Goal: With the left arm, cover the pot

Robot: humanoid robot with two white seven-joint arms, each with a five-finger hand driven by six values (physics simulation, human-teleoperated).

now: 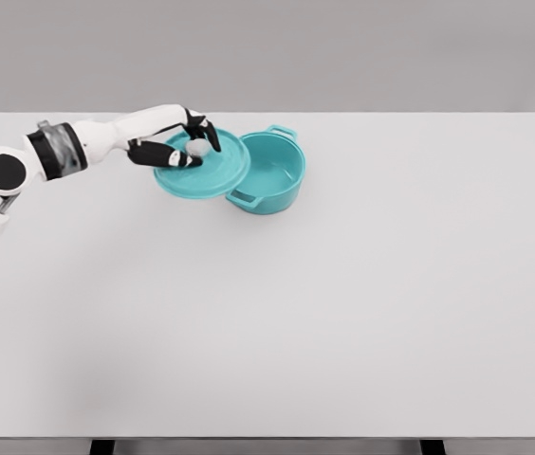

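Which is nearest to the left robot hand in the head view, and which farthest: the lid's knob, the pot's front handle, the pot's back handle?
1. Grey round knob of teal lid, within the left robot hand.
2. Front handle of teal pot, lower right.
3. Back handle, farther right.

Item count: one teal pot (272, 175); one teal lid (212, 171) with one pale knob (198, 148); one white tabletop (343, 303); one robot arm with one hand (180, 142) in view.

Bright, even, diffuse light; faint soft shadows; slightly soft render.
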